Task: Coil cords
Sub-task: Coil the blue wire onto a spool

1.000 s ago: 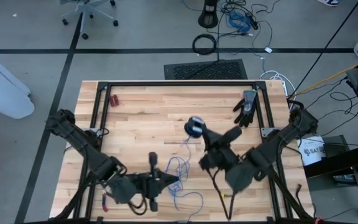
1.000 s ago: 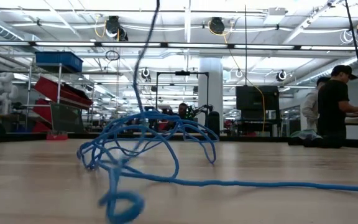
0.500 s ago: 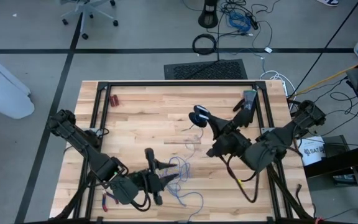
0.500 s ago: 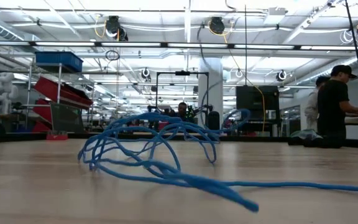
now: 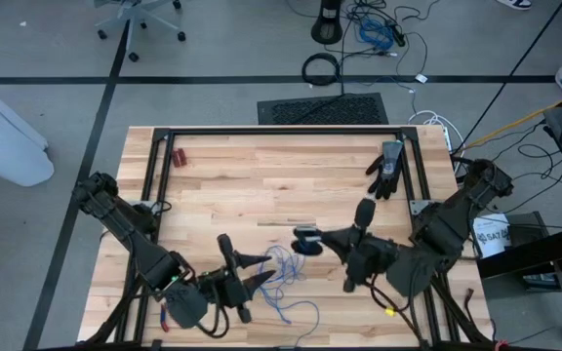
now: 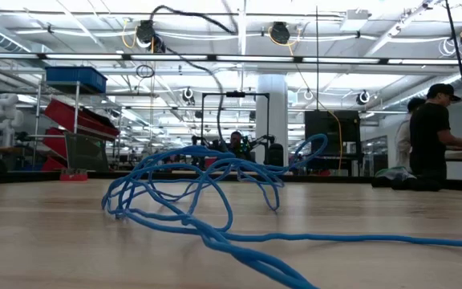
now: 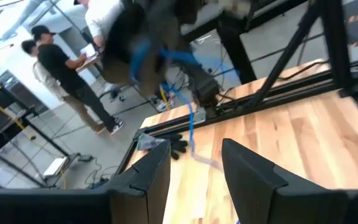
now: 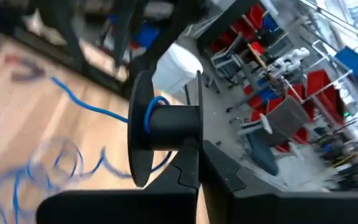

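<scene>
Left arm high over front-left of worktop (image 5: 242,185), reaching rightward; left gripper (image 5: 261,276) at near edge of cords (image 5: 286,283), jaws parted, nothing between fingers (image 7: 250,171). Cords: loose blue tangle on worktop just right of left gripper, strands trailing toward front edge; low view shows loops (image 6: 191,189) heaped on wood. Right arm stretched leftward from right side, right gripper (image 5: 312,237) above tangle's far side; jaws clamped on black spool (image 8: 157,127), blue strand wrapped round its core. Black glove (image 5: 386,168) far right, well apart.
</scene>
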Motion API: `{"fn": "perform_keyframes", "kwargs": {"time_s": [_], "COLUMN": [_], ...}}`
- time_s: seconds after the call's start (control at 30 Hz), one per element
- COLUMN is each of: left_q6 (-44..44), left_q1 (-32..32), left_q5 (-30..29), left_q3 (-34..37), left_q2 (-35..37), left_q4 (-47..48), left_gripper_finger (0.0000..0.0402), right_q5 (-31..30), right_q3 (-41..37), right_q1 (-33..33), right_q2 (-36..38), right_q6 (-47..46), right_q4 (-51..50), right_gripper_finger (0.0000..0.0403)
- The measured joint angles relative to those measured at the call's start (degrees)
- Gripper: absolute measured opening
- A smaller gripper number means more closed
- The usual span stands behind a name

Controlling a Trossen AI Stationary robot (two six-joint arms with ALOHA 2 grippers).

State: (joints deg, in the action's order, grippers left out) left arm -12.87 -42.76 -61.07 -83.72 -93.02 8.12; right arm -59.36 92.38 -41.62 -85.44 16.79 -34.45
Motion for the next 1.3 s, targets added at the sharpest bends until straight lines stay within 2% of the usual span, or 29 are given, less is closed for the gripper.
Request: {"fn": "perform_keyframes", "kwargs": {"time_s": [0.27,0.43,0.6,0.77,0.87,1.07,1.2,1.3], "left_q6": [-0.90,-9.97,-21.96,-34.81,-39.61,-38.15,-31.54,-28.93], "left_q1": [-0.51,0.17,1.08,2.53,3.87,7.94,9.95,10.11], "left_q5": [0.08,0.20,0.67,0.83,0.82,2.32,6.22,6.63], "left_q3": [0.00,0.00,0.00,0.00,0.00,0.00,0.00,0.00], "left_q2": [0.03,0.06,0.07,0.07,0.09,0.18,0.20,0.21], "left_q4": [-0.18,-2.27,-4.58,-12.67,-17.72,-17.35,-13.58,-11.71], "left_gripper_finger": [0.0151,0.0151,0.0151,0.0151,0.0151,0.0151,0.0151,0.0151], "right_q5": [-16.85,-18.86,-21.87,-21.96,-21.94,-21.39,-19.98,-19.84], "right_q3": [0.00,0.00,-0.01,-0.02,0.00,0.00,-0.01,-0.01], "right_q1": [-3.55,-3.49,-2.83,-2.63,-2.15,-1.14,-0.82,-1.01], "right_q2": [-4.81,-7.29,-7.96,-7.96,-7.96,-7.94,-7.94,-7.92], "right_q6": [2.04,3.38,8.93,12.83,16.45,22.98,20.91,18.89], "right_q4": [-15.29,-15.72,-14.57,-11.12,-8.20,-1.71,-1.21,-1.29], "right_gripper_finger": [0.0000,0.0000,0.0000,0.0000,0.0000,0.0000,0.0000,0.0000]}}
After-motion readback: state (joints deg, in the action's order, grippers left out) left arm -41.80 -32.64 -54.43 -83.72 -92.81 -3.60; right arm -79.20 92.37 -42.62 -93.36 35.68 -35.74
